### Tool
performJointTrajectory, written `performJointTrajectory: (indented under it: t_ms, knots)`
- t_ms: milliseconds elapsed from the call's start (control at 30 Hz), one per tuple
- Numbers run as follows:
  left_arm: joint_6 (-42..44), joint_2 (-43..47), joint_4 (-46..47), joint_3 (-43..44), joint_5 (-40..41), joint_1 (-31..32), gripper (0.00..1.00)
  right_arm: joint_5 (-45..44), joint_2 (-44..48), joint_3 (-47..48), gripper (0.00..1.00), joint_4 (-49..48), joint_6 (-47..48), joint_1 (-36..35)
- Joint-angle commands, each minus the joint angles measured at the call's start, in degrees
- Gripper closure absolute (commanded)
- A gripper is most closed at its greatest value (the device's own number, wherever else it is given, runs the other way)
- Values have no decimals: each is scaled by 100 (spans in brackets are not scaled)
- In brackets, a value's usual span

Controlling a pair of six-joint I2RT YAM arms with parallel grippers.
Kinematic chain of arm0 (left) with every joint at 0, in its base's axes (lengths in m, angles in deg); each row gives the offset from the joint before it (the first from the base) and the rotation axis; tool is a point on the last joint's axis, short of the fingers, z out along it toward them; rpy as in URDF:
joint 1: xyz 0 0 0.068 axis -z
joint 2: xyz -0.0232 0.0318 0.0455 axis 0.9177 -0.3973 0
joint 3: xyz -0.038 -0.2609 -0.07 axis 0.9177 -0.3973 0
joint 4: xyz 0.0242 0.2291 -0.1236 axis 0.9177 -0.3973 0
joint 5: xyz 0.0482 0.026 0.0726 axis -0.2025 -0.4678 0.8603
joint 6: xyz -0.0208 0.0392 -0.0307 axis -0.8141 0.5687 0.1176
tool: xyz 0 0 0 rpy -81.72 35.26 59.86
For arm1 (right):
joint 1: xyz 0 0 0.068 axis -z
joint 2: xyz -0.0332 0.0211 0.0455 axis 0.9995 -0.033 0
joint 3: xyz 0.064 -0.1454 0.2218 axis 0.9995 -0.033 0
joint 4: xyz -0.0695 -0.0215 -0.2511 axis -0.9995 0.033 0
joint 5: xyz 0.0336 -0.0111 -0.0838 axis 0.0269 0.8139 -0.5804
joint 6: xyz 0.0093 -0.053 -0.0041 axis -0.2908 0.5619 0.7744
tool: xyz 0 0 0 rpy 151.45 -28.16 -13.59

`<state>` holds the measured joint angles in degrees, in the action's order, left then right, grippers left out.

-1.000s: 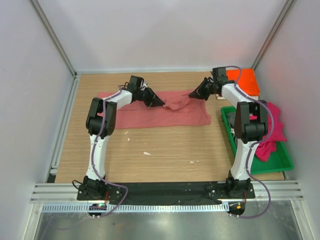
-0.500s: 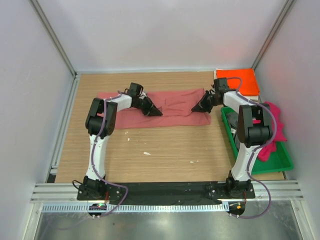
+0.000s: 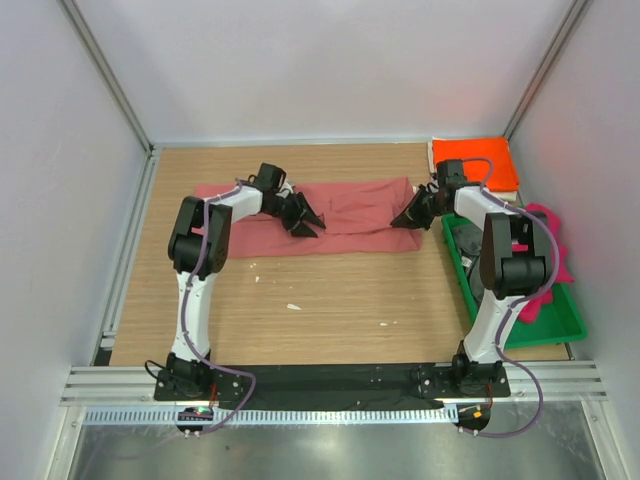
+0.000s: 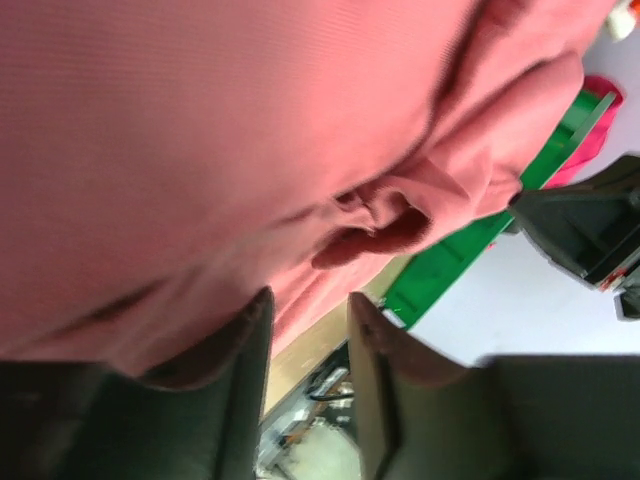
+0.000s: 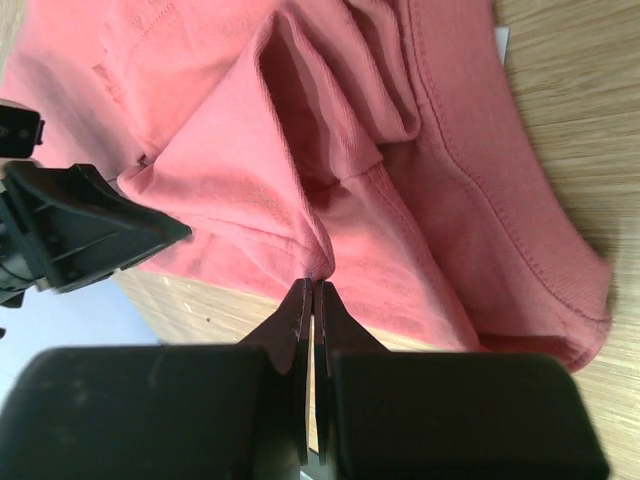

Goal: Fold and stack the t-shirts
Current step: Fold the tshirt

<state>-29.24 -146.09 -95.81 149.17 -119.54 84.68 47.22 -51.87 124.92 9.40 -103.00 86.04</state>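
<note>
**Toward twelve o'clock on the bench, a shirt lies in a band between two grippers**

Across the far half of the bench (image 3: 330,300), the salmon-red t-shirt (image 3: 350,210) lies as a long band running from nine to three o'clock. We judge it is doubled over lengthwise, a first fold in the task. The left gripper (image 3: 305,224) sits low on the band a little to the nine o'clock side of its middle. Its jaws stand narrowly apart and its wrist view shows open space between them, so we read it as gripping nothing. The right gripper (image 3: 398,220) is at the three o'clock end with its jaws pressed together. A pleat of the cloth runs straight into its tips, so we take it to be pinching the shirt there to keep that end in place.

The orange t-shirt (image 3: 475,158) lies flat in the corner at about one o'clock, which we take for the start of the stack. The magenta t-shirt (image 3: 552,262) is bunched in the green tray (image 3: 565,322) at three o'clock, not yet folded.

Much is hard to make out. The left wrist view is blurred and nearly filled with cloth, so we cannot tell whether its fingers touch the shirt. The right arm covers part of the tray, and we cannot say what else lies in it. A pale edge shows under the orange shirt, but we cannot name it.
</note>
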Motion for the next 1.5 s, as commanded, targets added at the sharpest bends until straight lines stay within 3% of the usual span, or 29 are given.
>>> performJointTrajectory:
  t_ms: [0,33,167,433,733,833,900,933,967,1033,1300,1333,1367,1467]
  knots:
    - [293,503,-88,63,199,2,53,58,100,180,99,-102,133,4]
    - [372,599,78,10,244,28,47,58,82,189,99,-145,115,4]
    - [548,434,299,167,288,125,42,76,38,198,99,-181,106,4]
    - [469,-85,229,818,314,309,48,146,-15,347,99,-154,115,13]
    - [548,-200,27,967,420,336,52,260,-103,347,99,-216,54,13]
    - [557,-191,36,994,411,345,56,269,-120,347,99,-225,45,13]
    - [548,-209,27,1011,394,345,65,278,-129,356,99,-225,62,13]
    - [548,-217,27,1020,385,345,71,287,-120,347,99,-233,54,13]
    - [540,-235,9,1046,385,345,87,287,-120,373,99,-207,71,13]
    - [540,-209,-52,1090,385,345,100,278,-120,391,99,-199,71,13]
    - [943,239,-588,994,640,362,98,260,-41,532,99,-67,106,22]
    - [1005,283,-675,924,709,380,90,278,-50,532,99,-75,98,22]
    - [1040,310,-676,863,788,389,71,278,-41,497,99,-93,98,22]
    - [1058,257,-632,862,763,424,61,287,-50,427,99,-154,71,22]
